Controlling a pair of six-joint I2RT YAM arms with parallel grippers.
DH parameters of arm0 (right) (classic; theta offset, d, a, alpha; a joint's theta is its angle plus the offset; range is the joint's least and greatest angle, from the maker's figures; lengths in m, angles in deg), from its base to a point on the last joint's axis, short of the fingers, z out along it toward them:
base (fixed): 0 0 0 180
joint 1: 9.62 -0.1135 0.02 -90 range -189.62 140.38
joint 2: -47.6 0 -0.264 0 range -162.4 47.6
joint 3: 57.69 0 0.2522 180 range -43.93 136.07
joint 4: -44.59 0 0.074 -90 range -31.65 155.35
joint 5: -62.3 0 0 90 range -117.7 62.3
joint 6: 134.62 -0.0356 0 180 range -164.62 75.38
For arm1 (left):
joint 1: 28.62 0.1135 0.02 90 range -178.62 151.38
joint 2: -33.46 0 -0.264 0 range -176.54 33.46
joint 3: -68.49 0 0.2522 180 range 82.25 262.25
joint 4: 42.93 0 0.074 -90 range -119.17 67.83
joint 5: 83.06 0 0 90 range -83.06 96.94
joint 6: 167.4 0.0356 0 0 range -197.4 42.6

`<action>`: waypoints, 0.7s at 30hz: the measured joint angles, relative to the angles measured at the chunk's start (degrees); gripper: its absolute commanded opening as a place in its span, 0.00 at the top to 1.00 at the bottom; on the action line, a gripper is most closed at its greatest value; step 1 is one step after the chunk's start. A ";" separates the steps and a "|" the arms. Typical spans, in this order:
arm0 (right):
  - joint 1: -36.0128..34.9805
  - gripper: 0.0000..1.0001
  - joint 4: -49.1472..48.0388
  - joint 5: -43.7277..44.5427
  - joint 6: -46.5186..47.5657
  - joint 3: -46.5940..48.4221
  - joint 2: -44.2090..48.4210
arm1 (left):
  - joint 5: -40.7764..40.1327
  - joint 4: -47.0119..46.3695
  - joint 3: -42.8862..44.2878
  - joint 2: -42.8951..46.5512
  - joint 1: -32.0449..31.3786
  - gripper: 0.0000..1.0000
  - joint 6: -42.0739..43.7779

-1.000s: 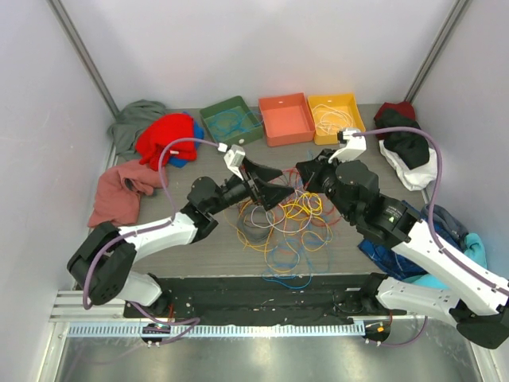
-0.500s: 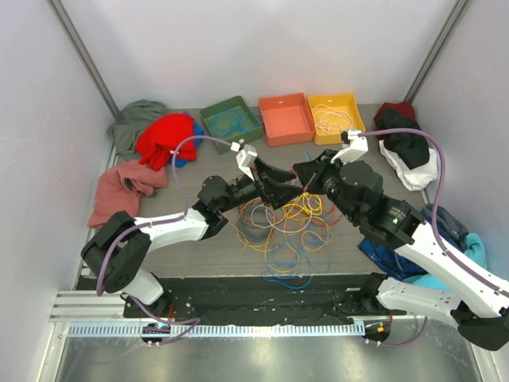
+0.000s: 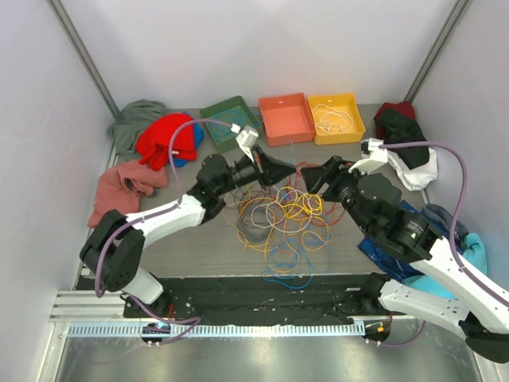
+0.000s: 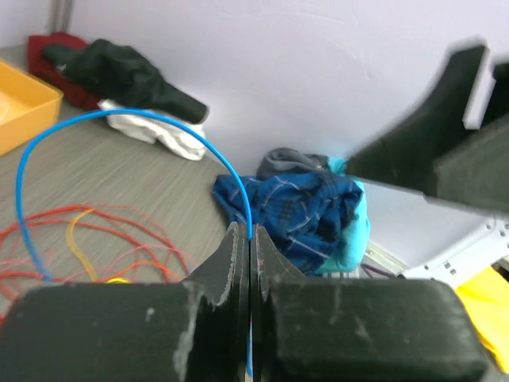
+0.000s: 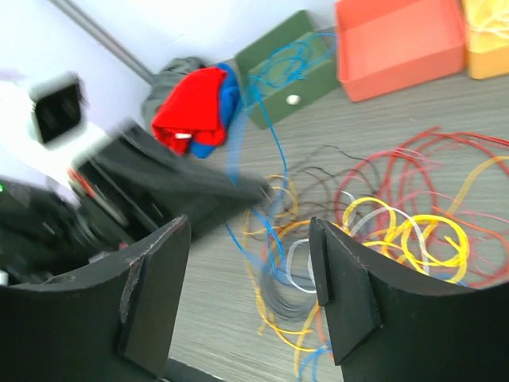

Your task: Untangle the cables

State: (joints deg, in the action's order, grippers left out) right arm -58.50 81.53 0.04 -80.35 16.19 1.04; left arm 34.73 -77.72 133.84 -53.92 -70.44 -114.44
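The cables [image 3: 282,219] lie in a loose tangle of yellow, red, orange, blue, white and grey loops on the table between the two arms. My left gripper [image 3: 291,169] hangs above the tangle's far edge and is shut on a thin blue cable [image 4: 119,113]. That cable arcs up from the pile and runs in between the fingertips [image 4: 238,239]. In the right wrist view the blue cable [image 5: 273,147] rises past the blurred left gripper [image 5: 191,187]. My right gripper [image 3: 312,180] faces it from the right, open, with nothing between its fingers [image 5: 342,294].
A green tray [image 3: 231,118], an orange tray [image 3: 286,118] and a yellow tray [image 3: 336,115] stand in a row at the back. Clothes lie around: red [image 3: 167,135] and brown [image 3: 119,191] at left, black and white [image 3: 406,135] and blue plaid [image 3: 398,239] at right.
My left gripper closed on the blue cable and moved toward the back. My right gripper opened, let go and drew back to the right.
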 measured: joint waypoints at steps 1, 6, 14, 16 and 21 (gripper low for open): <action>0.00 0.30 0.72 0.70 0.09 -0.39 0.55 | 0.55 2.21 1.46 0.00 1.62 1.00 -0.44; 0.00 0.31 3.69 3.69 0.81 -4.26 4.26 | 2.47 12.70 14.80 -3.41 12.70 1.00 -4.74; 0.00 0.31 6.25 8.52 3.56 -7.87 8.39 | -1.70 27.34 38.27 -17.90 25.07 1.00 -4.70; 0.00 0.31 6.40 9.75 4.37 -8.17 8.46 | -4.07 30.64 42.73 -21.53 25.66 1.00 -2.73; 0.00 0.31 6.45 12.22 6.34 -8.94 7.50 | -11.30 37.79 52.85 -30.88 25.46 1.00 3.74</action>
State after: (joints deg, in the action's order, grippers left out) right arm -58.50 87.98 12.26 -74.01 7.25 8.53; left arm 23.43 -39.93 186.69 -84.80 -44.98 -110.70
